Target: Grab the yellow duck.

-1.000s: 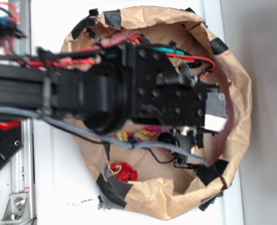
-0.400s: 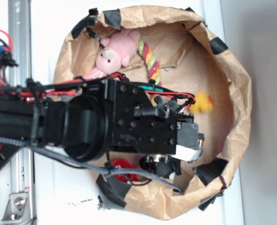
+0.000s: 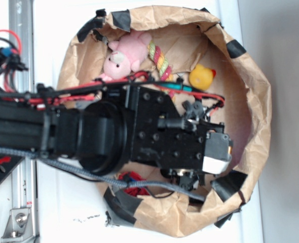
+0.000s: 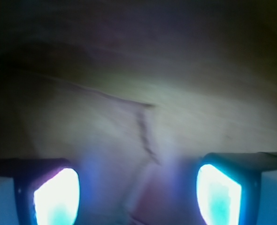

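**Arm fills the paper basket, duck lies free by the far wall**

In the wrist view the gripper (image 4: 137, 192) shows two glowing fingertips (image 4: 56, 197) spread wide apart, with nothing between them — only blurred brown paper with a crease or tear ahead.

From the exterior view the black arm (image 3: 139, 131) covers most of the paper basket (image 3: 258, 101), hiding its middle and much of its floor; the gripper itself cannot be made out under the wrist. At the basket's near lower rim a red thing (image 3: 132, 179) peeks from under the arm and a grey cable, too covered to name.

Beyond the arm, toward the basket's upper wall, the yellow duck (image 3: 201, 76) sits clear of the arm. Beside it lies a twisted rope (image 3: 159, 61), partly cut off by the arm, then the pink plush toy (image 3: 124, 55).
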